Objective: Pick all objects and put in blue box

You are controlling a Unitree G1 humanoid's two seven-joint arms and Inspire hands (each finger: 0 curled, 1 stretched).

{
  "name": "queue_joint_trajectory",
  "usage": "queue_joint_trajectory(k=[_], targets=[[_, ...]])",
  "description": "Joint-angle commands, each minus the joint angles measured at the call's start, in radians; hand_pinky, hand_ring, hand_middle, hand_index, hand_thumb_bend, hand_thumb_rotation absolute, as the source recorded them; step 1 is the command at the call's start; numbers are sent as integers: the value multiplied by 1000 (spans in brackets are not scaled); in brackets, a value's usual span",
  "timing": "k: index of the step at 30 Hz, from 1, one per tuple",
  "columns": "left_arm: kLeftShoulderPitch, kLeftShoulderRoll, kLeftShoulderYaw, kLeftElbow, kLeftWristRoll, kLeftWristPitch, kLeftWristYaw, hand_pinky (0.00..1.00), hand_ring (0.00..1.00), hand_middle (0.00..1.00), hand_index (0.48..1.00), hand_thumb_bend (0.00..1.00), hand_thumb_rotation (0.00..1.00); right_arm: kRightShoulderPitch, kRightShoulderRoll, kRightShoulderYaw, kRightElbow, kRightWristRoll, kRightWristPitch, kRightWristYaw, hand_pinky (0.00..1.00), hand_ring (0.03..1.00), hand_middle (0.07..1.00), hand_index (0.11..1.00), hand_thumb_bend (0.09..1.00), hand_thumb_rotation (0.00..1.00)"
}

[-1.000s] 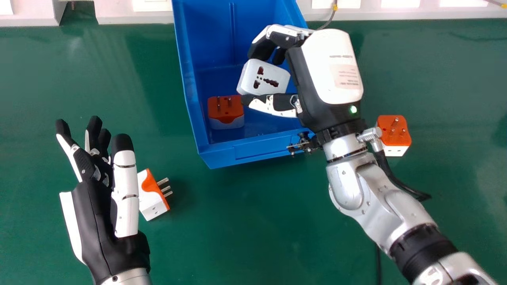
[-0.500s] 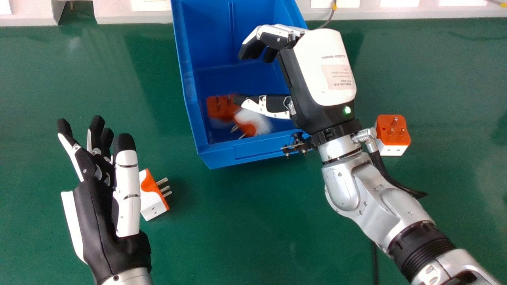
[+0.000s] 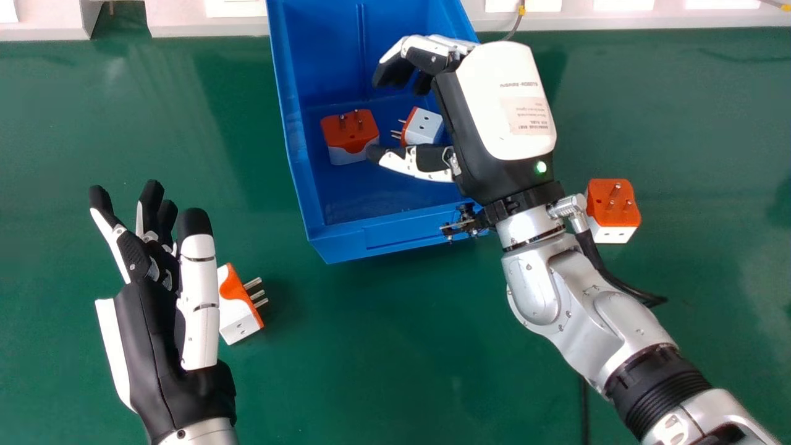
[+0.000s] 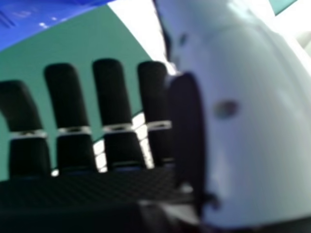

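Table (image 3: 371, 346), cropped blue box (image 3: 395, 238) — right hand (image 3: 500, 105) loose, left hand (image 3: 148, 334) relaxed, partly hiding adapter (image 3: 236, 312)

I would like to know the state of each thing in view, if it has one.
Blue box: open at the top.
Box's left adapter: prongs up.
Box's right adapter: on its side.
Table's left adapter: on its side.
Table's right adapter: prongs up.
Left hand: open, empty.
Right hand: partly closed, empty.

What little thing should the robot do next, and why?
Maybe lift the right robot hand away from the blue box and toward the plug on the table's right side: that hand holds nothing, and two plugs are boxed but this one isn't.
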Motion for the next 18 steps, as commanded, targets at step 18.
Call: queue_joint_trajectory(k=[18], targets=[[-5,-76,-15,-31,-11,-13,-22,934,972,980,970,560,698,388,-43,-112,-517,-14,56,-154,480,421,497,530,518,0]])
